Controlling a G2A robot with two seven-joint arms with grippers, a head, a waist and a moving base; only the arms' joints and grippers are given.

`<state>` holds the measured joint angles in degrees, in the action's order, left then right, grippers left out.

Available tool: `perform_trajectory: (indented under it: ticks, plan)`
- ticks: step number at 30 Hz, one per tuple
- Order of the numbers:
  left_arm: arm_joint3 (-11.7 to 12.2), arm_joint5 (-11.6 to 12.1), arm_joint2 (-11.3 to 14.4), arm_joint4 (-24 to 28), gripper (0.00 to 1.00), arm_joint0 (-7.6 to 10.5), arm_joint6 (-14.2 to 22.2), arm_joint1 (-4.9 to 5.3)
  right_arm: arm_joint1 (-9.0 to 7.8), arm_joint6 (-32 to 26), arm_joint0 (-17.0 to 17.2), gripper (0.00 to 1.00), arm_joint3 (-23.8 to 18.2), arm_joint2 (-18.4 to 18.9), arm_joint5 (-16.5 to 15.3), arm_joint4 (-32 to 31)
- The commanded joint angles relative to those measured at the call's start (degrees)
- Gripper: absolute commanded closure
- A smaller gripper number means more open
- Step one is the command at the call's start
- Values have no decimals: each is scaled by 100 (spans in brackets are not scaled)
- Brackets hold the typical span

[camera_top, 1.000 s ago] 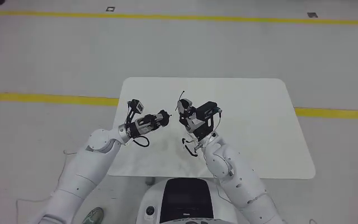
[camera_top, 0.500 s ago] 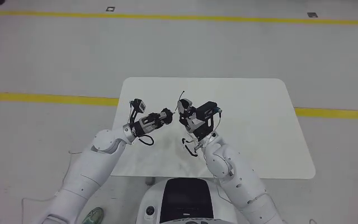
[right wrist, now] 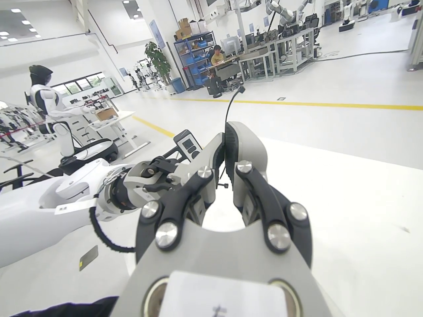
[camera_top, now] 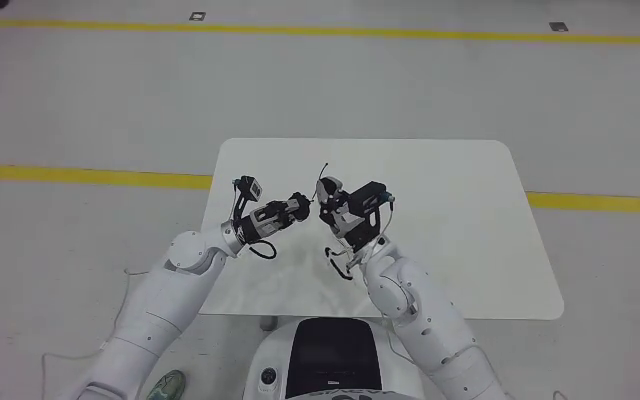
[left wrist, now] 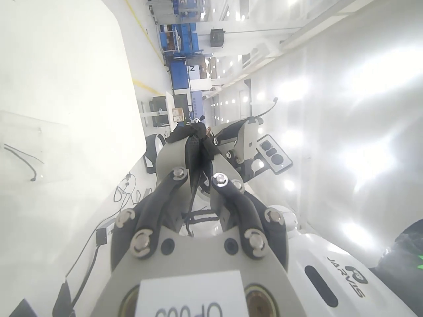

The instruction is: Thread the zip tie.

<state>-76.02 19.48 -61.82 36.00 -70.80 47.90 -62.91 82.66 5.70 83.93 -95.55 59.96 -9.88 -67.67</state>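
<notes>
The right claw (right wrist: 225, 135) is clamped on a black zip tie (right wrist: 228, 110), whose head end curves up free, held over the white worktop (camera_top: 450, 220). The left claw (left wrist: 195, 140), fingers pressed together, sits just beside it, nearly tip to tip

One thin black zip tie (right wrist: 228, 110) is clamped near its lower end between the closed jaws of the right gripper (right wrist: 228, 135), held above the table (camera_top: 450, 200), standing roughly upright in a slight curve, its small square head uppermost and free.
</notes>
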Motion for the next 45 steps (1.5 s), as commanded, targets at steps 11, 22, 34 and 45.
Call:
perform_trajectory:
  ticks: [11,22,34,45]
  plan:
    - [0,0,0,0,100,0,0,0,-17,268,-48,100,86,-114,111,-455]
    - [0,0,0,0,100,0,0,0,-29,277,-53,100,85,-125,84,-539]
    - [0,0,0,0,100,0,0,0,-58,247,-30,100,55,-145,212,-810]
    - [0,0,0,0,100,0,0,0,-75,262,-27,100,75,-171,268,-929]
